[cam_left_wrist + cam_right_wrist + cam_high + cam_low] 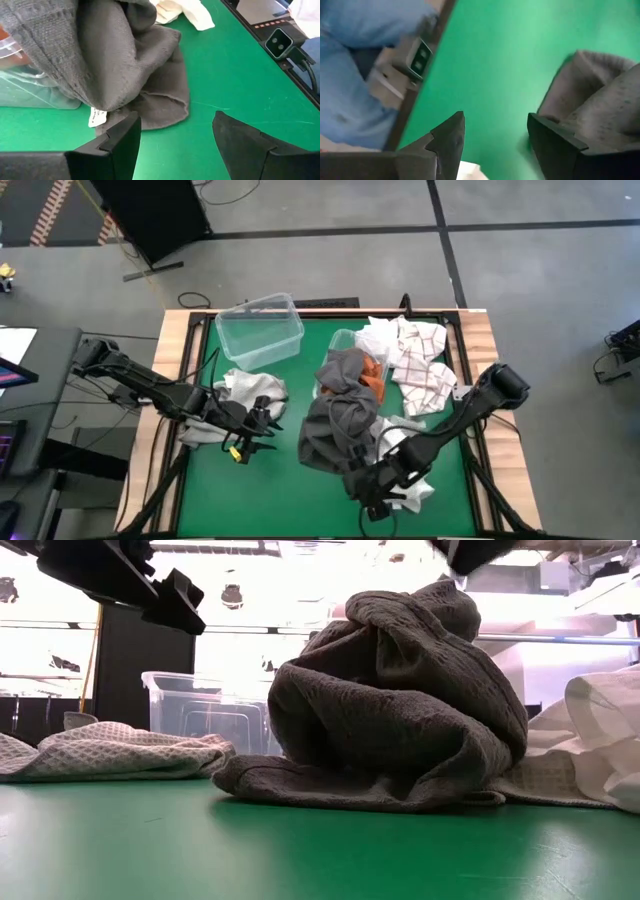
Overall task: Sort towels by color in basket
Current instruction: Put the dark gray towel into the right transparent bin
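Observation:
A dark grey towel (pixel 335 425) lies heaped mid-table, its upper part draped over the rim of a clear basket (pixel 345 345) that holds a rust orange towel (pixel 372 370). A light grey towel (pixel 250 390) lies crumpled at the left. A red-checked white towel (pixel 415 355) lies at the far right, and a plain white one (pixel 410 475) at the near right. My left gripper (pixel 266 430) hovers open beside the light grey towel, facing the dark heap (pixel 125 65). My right gripper (pixel 368 498) stands open over the near edge, next to the heap (pixel 600 100).
A second clear basket (pixel 258 330) stands at the far left of the green mat. The mat's near left part (pixel 260 500) is bare. The table's wooden border (pixel 175 340) frames the mat. Beyond the near edge a person in blue (pixel 350 60) shows.

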You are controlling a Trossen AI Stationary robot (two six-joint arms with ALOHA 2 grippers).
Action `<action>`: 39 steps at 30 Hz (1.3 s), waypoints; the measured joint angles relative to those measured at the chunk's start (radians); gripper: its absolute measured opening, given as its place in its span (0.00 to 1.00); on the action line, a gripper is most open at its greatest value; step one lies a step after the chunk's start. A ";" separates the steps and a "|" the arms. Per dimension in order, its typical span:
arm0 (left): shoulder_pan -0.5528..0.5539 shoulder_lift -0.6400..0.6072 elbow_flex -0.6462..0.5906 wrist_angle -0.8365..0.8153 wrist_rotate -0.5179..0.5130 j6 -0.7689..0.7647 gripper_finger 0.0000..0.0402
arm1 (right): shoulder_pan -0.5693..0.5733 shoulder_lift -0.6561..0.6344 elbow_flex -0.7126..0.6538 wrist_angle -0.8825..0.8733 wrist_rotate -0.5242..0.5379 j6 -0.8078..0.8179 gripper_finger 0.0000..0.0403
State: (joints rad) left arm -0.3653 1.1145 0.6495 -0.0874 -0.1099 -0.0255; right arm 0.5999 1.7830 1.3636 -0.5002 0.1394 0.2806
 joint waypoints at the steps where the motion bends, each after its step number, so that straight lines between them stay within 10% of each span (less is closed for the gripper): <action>1: 0.000 0.000 0.000 0.000 -0.003 -0.003 0.59 | 0.000 0.015 0.000 -0.002 0.001 -0.011 0.61; 31: 0.000 0.000 0.000 0.001 -0.018 -0.020 0.59 | 0.004 0.266 0.002 -0.160 0.351 -0.132 0.60; 39: 0.000 0.000 0.000 0.001 -0.022 -0.013 0.59 | -0.025 0.267 0.000 -0.159 0.360 -0.095 0.39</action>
State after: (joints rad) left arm -0.3649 1.1149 0.6495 -0.0864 -0.1318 -0.0383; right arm 0.5744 2.0504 1.3640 -0.6590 0.4992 0.1856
